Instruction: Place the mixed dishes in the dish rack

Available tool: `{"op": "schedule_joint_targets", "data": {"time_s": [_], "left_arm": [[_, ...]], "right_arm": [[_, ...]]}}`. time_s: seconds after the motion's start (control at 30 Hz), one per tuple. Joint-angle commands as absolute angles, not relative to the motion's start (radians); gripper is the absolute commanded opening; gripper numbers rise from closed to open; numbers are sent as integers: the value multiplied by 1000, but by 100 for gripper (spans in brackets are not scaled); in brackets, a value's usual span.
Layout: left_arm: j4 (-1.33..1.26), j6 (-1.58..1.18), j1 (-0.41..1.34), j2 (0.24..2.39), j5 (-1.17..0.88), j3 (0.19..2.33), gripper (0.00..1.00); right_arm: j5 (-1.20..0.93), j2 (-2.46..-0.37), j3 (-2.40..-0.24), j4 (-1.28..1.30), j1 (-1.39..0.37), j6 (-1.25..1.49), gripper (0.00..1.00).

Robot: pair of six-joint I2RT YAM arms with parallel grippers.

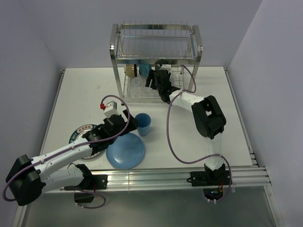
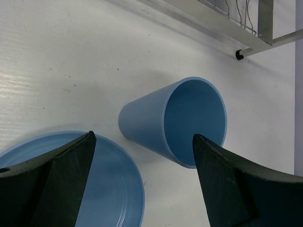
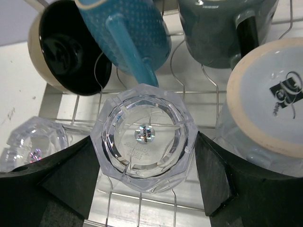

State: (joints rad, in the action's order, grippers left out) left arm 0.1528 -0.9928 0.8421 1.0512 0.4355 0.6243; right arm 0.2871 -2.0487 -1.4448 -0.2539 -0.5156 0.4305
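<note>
As right fingers (image 3: 61, 179) clasp one glass (image 3: 144, 137), another glass (image 3: 33, 142) sits cropped.

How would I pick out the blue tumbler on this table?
Find the tall steel dish rack at the back. On the tabletop in front of it, beside the flat blue plate, stands the blue tumbler. It is the only cup outside the rack.

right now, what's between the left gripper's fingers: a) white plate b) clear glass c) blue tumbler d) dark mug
c: the left wrist view shows the blue tumbler standing mouth up on the table between the wide-open fingers of the left gripper.
</note>
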Motion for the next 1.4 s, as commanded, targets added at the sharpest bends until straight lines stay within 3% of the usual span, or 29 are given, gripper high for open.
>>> {"op": "schedule_joint_targets", "data": {"time_s": [0.0,0.1,0.23,0.3,0.7,0.77,0.83,0.87,0.97,1.23,1.37], "left_arm": [[87,-1005,812,1078,347,683,89],[80,-1005,802,1103,324,701,89],[68,-1008,793,1124,307,718,88],[57,-1009,785,1135,292,722,88],[41,-1019,765,1267,244,764,83],[28,-1017,759,1293,236,767,76],[20,-1017,755,1316,229,770,61],[18,-1017,749,1321,227,770,40],[11,-1020,736,1322,210,758,3],[-11,-1032,726,1233,183,723,0],[-41,-1038,727,1122,158,669,0]], "right_arm": [[288,-2056,-1508,-253,-517,388,58],[288,-2042,-1486,-262,-518,388,75],[285,-2004,-1430,-297,-523,388,82],[293,-1982,-1387,-330,-528,387,99],[301,-1876,-1238,-399,-541,410,100],[302,-1849,-1206,-420,-548,414,100],[308,-1806,-1164,-422,-554,426,100],[319,-1790,-1140,-416,-564,429,100],[340,-1709,-1054,-435,-594,439,100],[360,-1620,-1029,-365,-627,436,100],[354,-1507,-913,-350,-629,510,100]]}}
